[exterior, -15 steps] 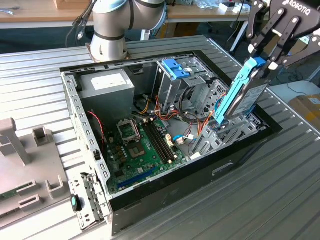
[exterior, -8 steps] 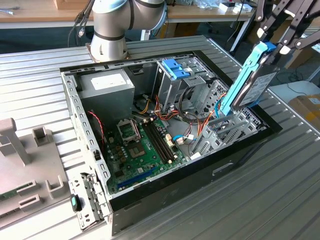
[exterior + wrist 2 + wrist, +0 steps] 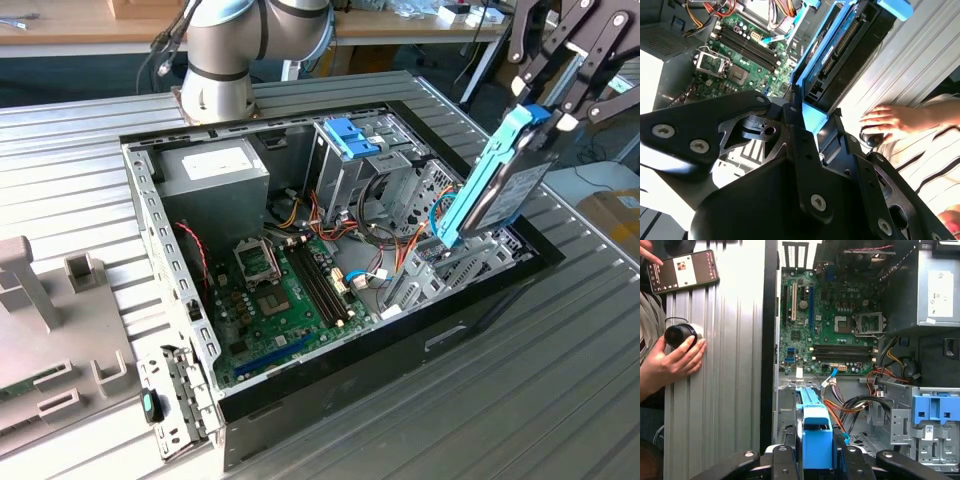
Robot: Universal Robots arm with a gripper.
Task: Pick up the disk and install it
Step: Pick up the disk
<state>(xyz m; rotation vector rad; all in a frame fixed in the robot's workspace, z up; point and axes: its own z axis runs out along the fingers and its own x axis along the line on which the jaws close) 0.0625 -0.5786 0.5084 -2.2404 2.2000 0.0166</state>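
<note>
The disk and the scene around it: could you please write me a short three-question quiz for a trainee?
1. True or false: the disk lies flat on the motherboard.
2. What does the gripper hold? A) the disk B) a cable C) nothing
3. In the first wrist view, what does the person's hand rest on?

Key:
1. False: it is held steeply tilted.
2. A.
3. A small black round object on the ribbed table.
</note>
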